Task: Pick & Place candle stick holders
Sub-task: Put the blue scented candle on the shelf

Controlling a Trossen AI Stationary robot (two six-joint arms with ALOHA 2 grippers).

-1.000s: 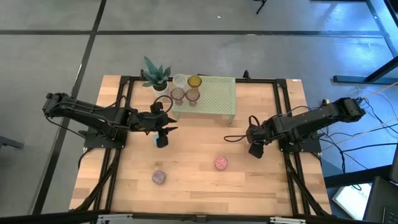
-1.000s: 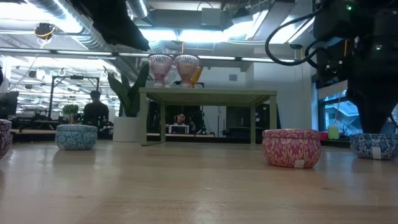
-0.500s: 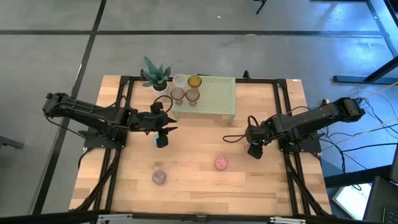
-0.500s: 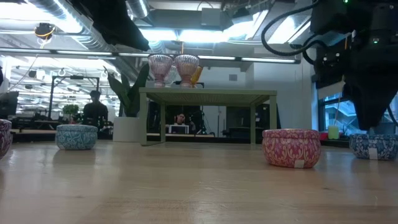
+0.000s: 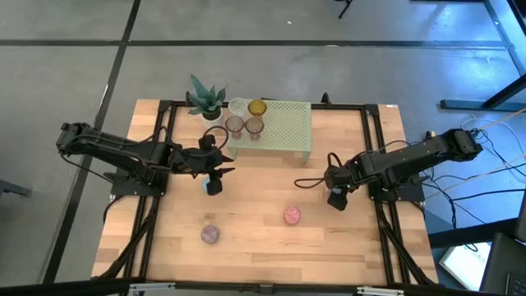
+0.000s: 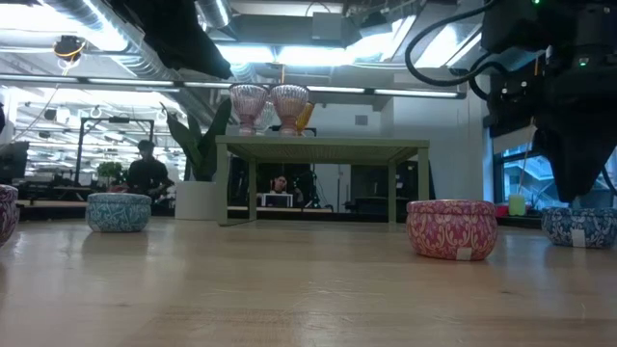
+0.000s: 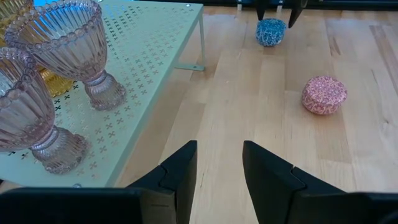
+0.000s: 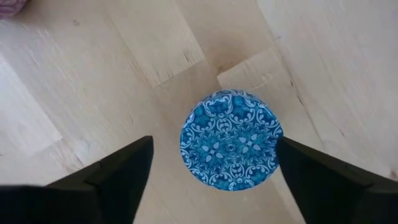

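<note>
The right claw [image 8: 211,168] has apparently lifted and spread above the blue tin [image 8: 229,148].

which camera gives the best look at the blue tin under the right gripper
The right wrist view: the blue tin fills the middle, its patterned lid seen from above between the open right gripper fingers. The low view shows only its side at the edge. The left wrist view shows it small and far. In the high view the gripper hides it.

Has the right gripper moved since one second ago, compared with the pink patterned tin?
Barely. In the low view the right gripper has opened wider but stayed about as far from the pink patterned tin, and now sits above the blue patterned tin.
</note>
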